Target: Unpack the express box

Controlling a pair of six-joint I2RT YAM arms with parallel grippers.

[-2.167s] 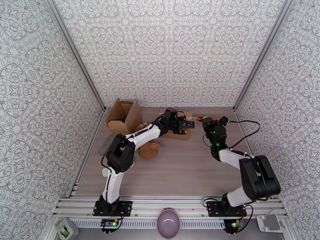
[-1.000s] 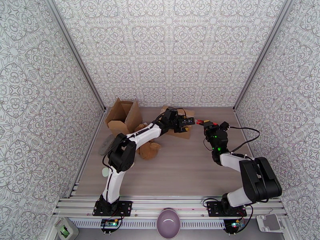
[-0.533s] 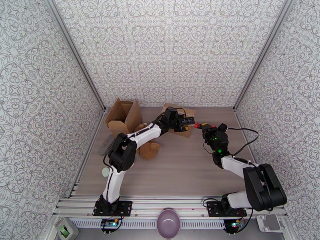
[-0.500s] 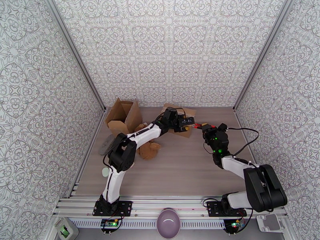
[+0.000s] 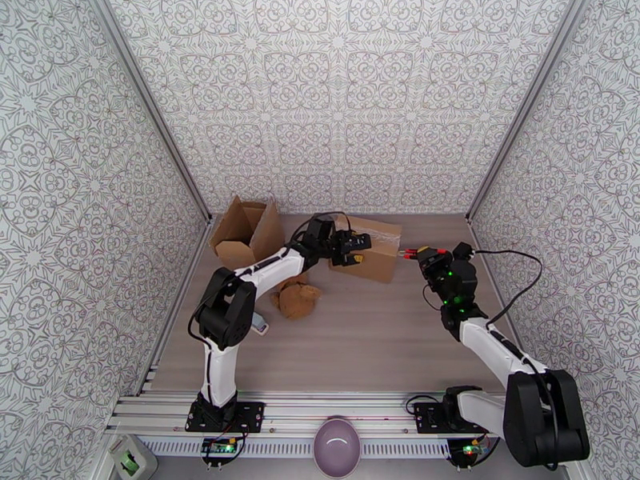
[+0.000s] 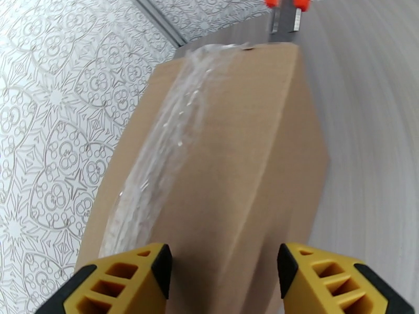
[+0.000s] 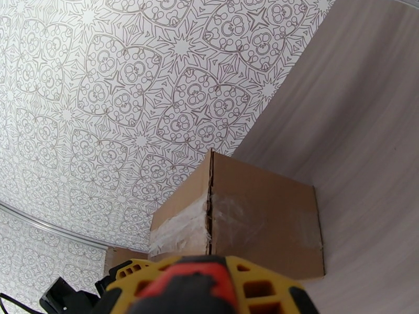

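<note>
The express box (image 5: 370, 250) is sitting sealed toward the back of the surface (image 5: 360, 346). I am keeping the left tool at its left end — jaws open — so that, as I judge it, the box is not sliding away once a blade pushes in. The right tool (image 5: 424, 255) is gripping a red-handled cutter (image 5: 410, 253) and aiming its blade at the opposite end, where the clear tape (image 7: 180, 231) is wrapping over the seam — slitting that tape looks to me like the step in hand before any flap opens.
</note>
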